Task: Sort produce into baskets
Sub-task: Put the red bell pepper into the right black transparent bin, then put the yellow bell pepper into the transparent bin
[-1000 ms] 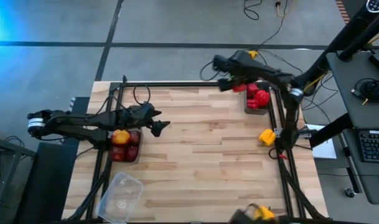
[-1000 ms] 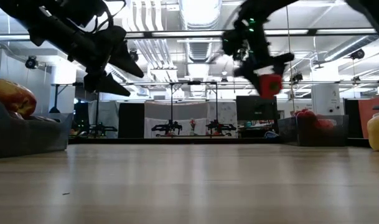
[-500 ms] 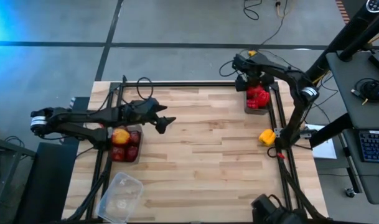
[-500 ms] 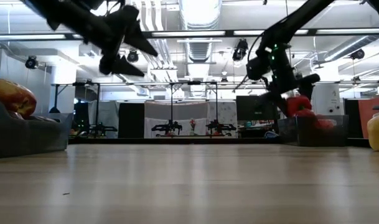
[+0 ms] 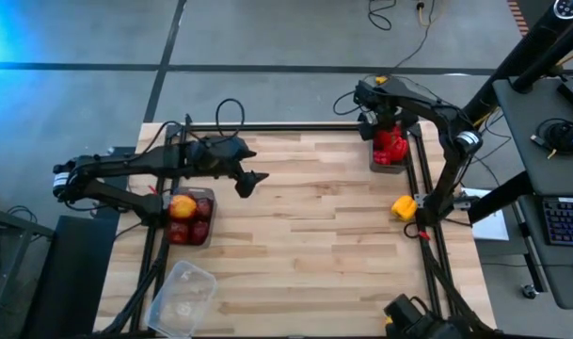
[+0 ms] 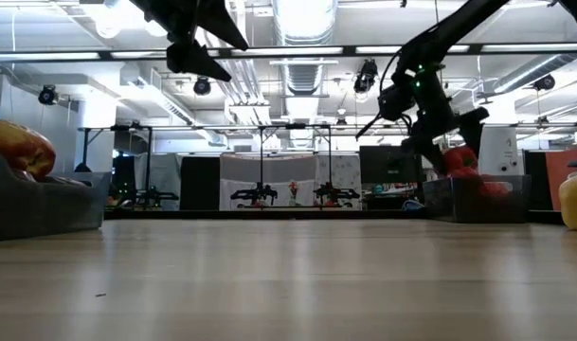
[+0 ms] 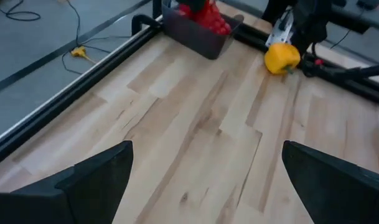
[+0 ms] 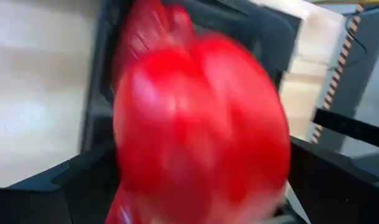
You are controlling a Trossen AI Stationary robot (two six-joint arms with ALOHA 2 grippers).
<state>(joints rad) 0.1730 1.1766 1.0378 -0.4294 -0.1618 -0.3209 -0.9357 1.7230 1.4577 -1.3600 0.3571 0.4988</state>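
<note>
Sorting is nearly done: our right fingers point(image 5: 385, 125) hang wide over the red peppers point(image 5: 390, 146) in the far-right tray point(image 5: 374, 162). Our left fingers point(image 5: 251, 181) are wide, holding nothing. One yellow pepper point(image 5: 404, 206) waits at the desk's right edge.

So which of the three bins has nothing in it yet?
The clear plastic tub at the table's near left corner; the grey tray by the left arm and the tray under the right gripper both hold produce.

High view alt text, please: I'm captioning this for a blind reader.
The right gripper hangs over a grey tray of red peppers at the table's far right. The left gripper hovers open mid-table; two yellow peppers lie loose.
</note>
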